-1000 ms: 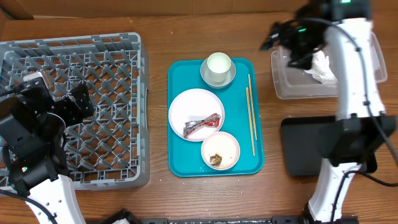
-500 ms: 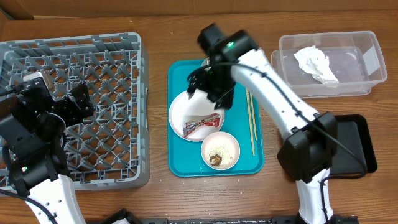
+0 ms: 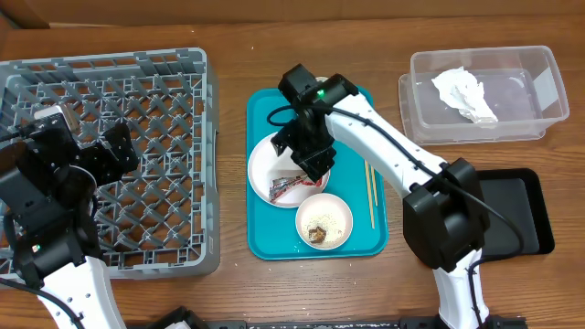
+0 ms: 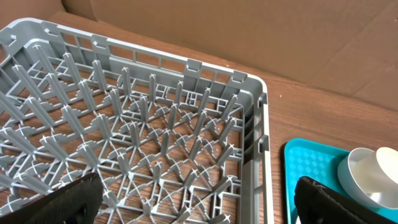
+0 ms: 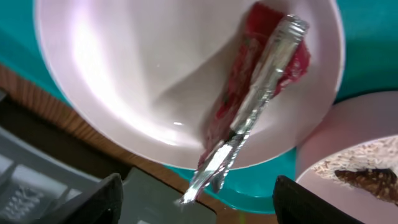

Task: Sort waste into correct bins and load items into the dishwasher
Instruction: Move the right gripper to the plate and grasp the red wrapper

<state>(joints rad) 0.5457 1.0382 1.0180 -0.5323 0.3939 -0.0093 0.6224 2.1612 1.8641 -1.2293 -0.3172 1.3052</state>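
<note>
Overhead, right claw [image 3: 309, 169] masking part of plate [image 3: 263, 164]; from its wrist, spread open astride red wrapper [image 5: 249, 106] (silver seam up). Open too: left claw [image 4: 196, 199], above grey rack [image 4: 143, 124].

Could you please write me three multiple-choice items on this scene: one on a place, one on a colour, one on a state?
1. Where does the napkin lie? A) in the clear tub B) in the dish rack C) on the white plate
2. What colour is the serving tray? A) red B) teal C) grey
3. How is the left pincer? A) shut on a bowl B) shut on chopsticks C) open, empty
Answers: 1 A, it rests on the tub's floor; 2 B, its bare floor is teal; 3 C, its fingers stand wide apart, holding nothing.
</note>
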